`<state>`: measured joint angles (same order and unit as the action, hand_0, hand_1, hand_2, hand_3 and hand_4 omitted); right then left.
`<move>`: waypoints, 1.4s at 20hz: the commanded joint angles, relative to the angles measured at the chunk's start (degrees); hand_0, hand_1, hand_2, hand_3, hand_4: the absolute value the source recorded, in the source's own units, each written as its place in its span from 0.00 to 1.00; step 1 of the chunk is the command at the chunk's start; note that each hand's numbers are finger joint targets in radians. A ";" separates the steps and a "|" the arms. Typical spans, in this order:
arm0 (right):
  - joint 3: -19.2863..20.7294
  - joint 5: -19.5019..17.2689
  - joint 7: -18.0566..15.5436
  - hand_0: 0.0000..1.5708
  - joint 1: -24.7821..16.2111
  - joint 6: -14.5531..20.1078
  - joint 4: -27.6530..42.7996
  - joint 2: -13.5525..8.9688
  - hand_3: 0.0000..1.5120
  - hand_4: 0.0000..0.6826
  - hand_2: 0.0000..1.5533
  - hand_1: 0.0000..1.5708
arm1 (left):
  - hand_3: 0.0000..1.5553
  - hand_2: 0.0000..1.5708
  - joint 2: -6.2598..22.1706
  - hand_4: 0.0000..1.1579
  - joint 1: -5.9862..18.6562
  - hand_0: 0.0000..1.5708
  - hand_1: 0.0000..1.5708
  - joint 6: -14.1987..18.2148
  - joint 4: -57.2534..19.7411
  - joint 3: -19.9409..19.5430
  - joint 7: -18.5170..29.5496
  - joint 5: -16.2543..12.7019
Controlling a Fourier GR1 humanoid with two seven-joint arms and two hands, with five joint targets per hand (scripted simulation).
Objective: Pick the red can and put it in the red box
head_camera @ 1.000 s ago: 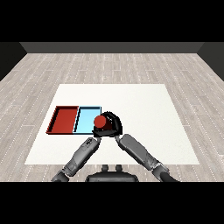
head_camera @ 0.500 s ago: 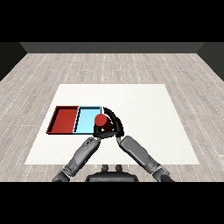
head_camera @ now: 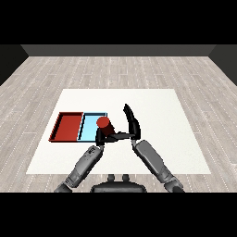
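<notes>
The red can (head_camera: 104, 126) stands upright over the near right corner of the light blue tray (head_camera: 88, 129); no label or writing can be read on it. The left hand (head_camera: 100, 137) is just below it, its fingers seemingly curled at the can's base. The right hand (head_camera: 131, 124) stands to the can's right with fingers straight and pointing away, its thumb reaching left towards the can. The red tray (head_camera: 68, 127) lies left of the blue one, touching it, on the white table (head_camera: 157, 115).
</notes>
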<state>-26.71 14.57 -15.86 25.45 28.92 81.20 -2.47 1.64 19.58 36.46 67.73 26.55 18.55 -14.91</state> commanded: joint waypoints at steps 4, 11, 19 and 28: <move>4.15 0.19 2.25 0.00 -8.90 -2.48 14.55 -5.26 0.00 0.00 0.00 0.00 | 0.95 1.00 4.51 0.98 -1.79 1.00 1.00 -1.24 4.79 -3.34 -2.50 2.71; 8.68 2.14 -2.04 0.00 -22.63 -4.23 17.95 -10.87 0.00 0.00 0.00 0.00 | 0.94 1.00 14.90 0.97 0.12 1.00 1.00 0.44 3.13 -8.28 -4.74 6.77; 17.03 4.92 -2.65 0.00 -24.21 -9.89 14.15 -15.70 0.00 0.00 0.00 0.00 | 0.94 0.99 22.41 0.94 2.85 1.00 1.00 -6.76 -8.63 -17.79 -6.15 4.28; 17.32 1.67 -1.15 0.00 -23.78 -7.47 9.45 -14.73 0.00 0.00 0.00 0.00 | 0.95 1.00 24.26 0.93 18.42 1.00 1.00 -10.41 -40.06 -21.49 -5.38 8.75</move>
<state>-9.67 17.19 -17.54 0.38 21.16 93.35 -17.65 26.15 30.60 27.32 40.54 6.62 12.67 -7.84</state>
